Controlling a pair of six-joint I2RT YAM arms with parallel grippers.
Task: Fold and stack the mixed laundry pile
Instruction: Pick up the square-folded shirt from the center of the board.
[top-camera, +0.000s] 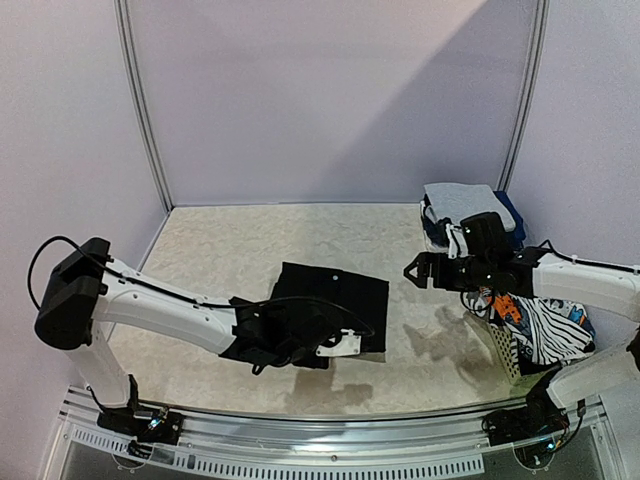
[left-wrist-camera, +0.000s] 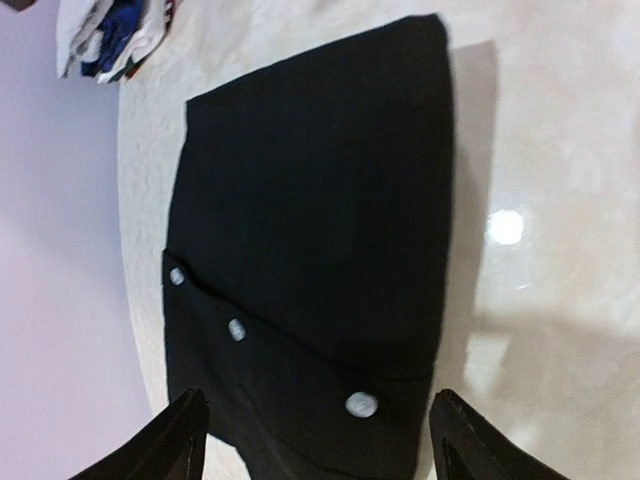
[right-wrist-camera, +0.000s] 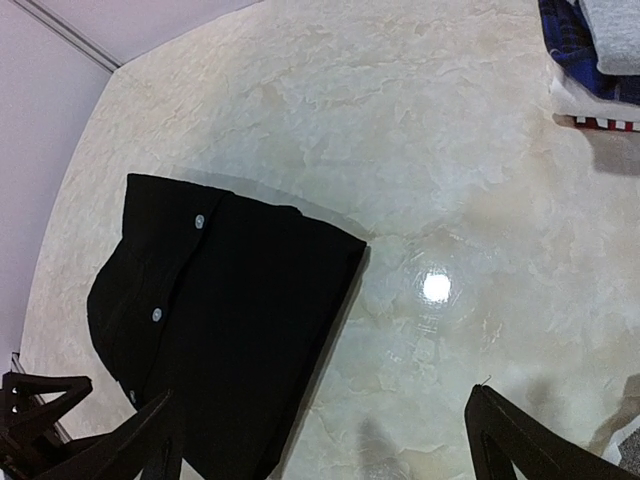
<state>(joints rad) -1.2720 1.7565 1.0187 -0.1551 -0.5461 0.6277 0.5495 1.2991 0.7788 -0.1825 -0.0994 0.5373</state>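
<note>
White arms (top-camera: 160, 315) carry black joints (top-camera: 70, 295), cables (top-camera: 40, 255) and seemingly black hands (top-camera: 418, 270).

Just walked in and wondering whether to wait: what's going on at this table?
Two robot arms are folding laundry. A black buttoned garment lies folded flat in the middle of the table. The left gripper hovers open over its near edge, holding nothing. The right gripper hangs open above the table further right, also empty. A folded stack, grey on blue, sits at the far right corner. Printed and striped pieces wait in the white basket.
</note>
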